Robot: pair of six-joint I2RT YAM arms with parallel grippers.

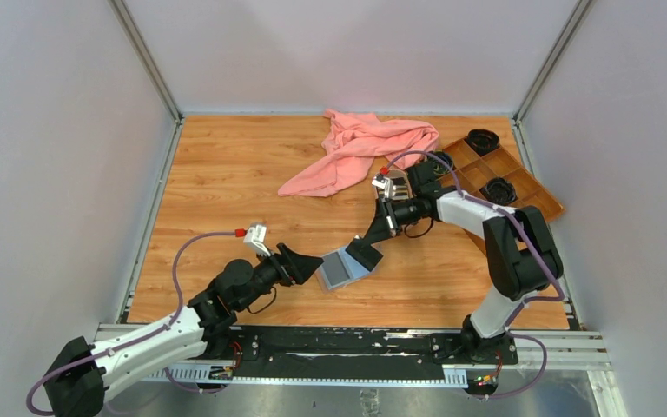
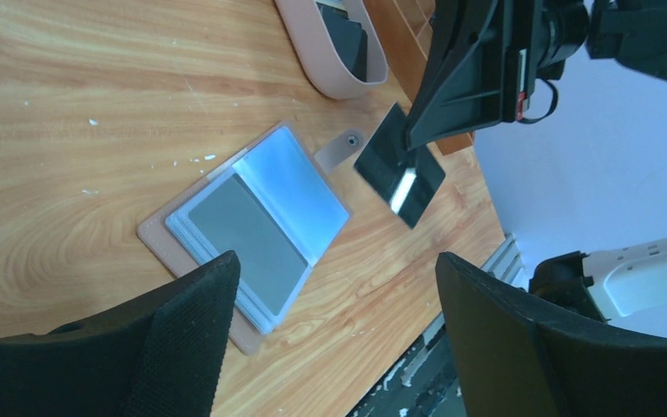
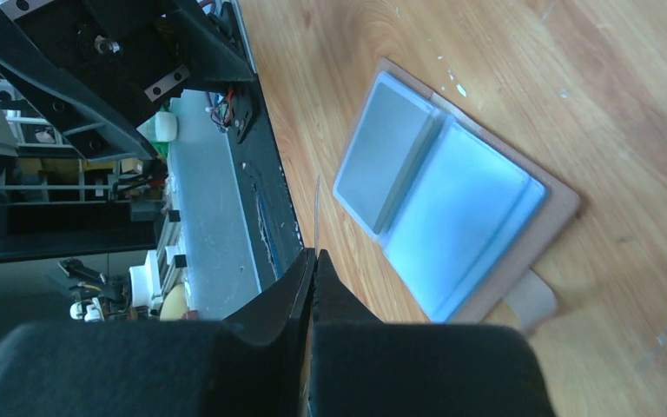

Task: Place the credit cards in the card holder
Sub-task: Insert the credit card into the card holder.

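The card holder [image 1: 344, 268] lies open on the wooden table, pinkish-tan with grey-blue clear sleeves. It also shows in the left wrist view [image 2: 252, 228] and in the right wrist view [image 3: 452, 195]. My right gripper [image 1: 372, 241] is shut on a black credit card [image 1: 365, 253] with a white band [image 2: 399, 174], held tilted just above the holder's right edge and snap tab. In the right wrist view the card [image 3: 316, 213] shows edge-on between the shut fingers of that gripper [image 3: 314, 257]. My left gripper [image 1: 302, 263] is open and empty at the holder's left edge, one finger [image 2: 182, 339] over its corner.
An oval pink-rimmed tray [image 2: 313, 52] with dark cards in it lies beyond the holder. A pink cloth [image 1: 360, 148] lies at the back middle. A brown compartment tray [image 1: 521, 184] with black round objects sits at the back right. The table's near edge rail [image 1: 356, 334] is close.
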